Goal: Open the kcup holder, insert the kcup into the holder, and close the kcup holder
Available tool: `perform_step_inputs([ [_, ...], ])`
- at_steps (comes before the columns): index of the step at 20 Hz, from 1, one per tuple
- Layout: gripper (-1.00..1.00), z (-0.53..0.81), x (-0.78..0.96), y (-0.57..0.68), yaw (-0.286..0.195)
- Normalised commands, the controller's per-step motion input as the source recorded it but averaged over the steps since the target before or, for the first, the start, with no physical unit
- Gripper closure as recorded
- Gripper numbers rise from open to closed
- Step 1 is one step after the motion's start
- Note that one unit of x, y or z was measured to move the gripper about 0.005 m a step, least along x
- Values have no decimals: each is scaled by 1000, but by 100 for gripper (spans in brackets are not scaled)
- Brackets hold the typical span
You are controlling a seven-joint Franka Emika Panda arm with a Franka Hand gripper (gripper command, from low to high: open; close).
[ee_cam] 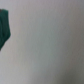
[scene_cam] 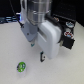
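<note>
Your kcup (scene_cam: pixel 21 66) sits alone on the pale tabletop (scene_cam: pixel 60 72), a small round pod with a bright green top and a paler rim. It lies below the tool (scene_cam: pixel 42 55) and off toward the exterior view's left, apart from it. Whether the tool is spread or pressed together, you cannot tell. The wrist view shows only blurred tabletop and a dark green shape at its edge.

We take this for a robotics lab or test bench, since a bulky white-and-silver robot arm (scene_cam: pixel 42 22) hangs over a plain, pale, smooth desk (scene_cam: pixel 15 47), with dark equipment and a small blue light (scene_cam: pixel 22 19) blurred along the back edge.
</note>
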Motion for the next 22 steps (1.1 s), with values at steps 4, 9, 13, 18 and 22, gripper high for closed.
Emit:
perform_step_inputs([
  [4,-100,0,154,-620,-222],
  [9,-100,-7,286,-520,-232],
  [13,-100,-39,412,-312,-238],
  [18,-100,10,575,-214,-231],
  [22,-100,-14,543,-208,-215],
])
